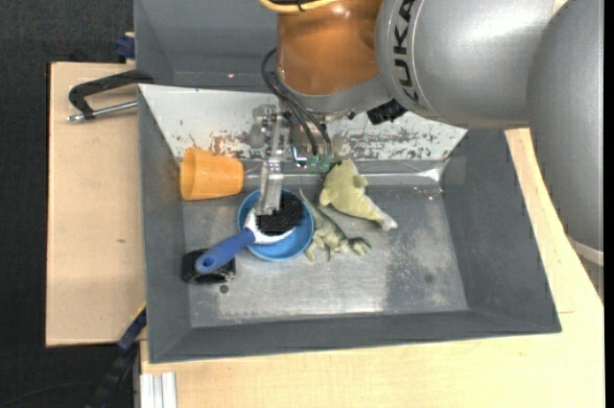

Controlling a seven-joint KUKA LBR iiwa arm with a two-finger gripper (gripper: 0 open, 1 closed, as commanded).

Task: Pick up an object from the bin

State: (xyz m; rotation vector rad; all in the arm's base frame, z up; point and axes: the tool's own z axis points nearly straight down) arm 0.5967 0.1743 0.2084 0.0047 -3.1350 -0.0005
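My gripper [272, 193] hangs below the orange wrist cover and reaches down into a blue round scoop-like thing [288, 241] in the left middle of the bin. Something white and black lies inside the blue round part, right under the gripper's tip. A blue handle [223, 254] runs from the round part to the lower left and ends over a separate black piece [199, 267]. An orange cup [211, 175] lies on its side just left of the gripper. A pale yellow-green toy animal [349, 195] lies just to its right, touching the blue thing's rim.
The arm comes in from the upper right and covers the bin's back right part. The bin's sloping walls close in on all sides. Bare grey floor stretches along the front and right of the bin.
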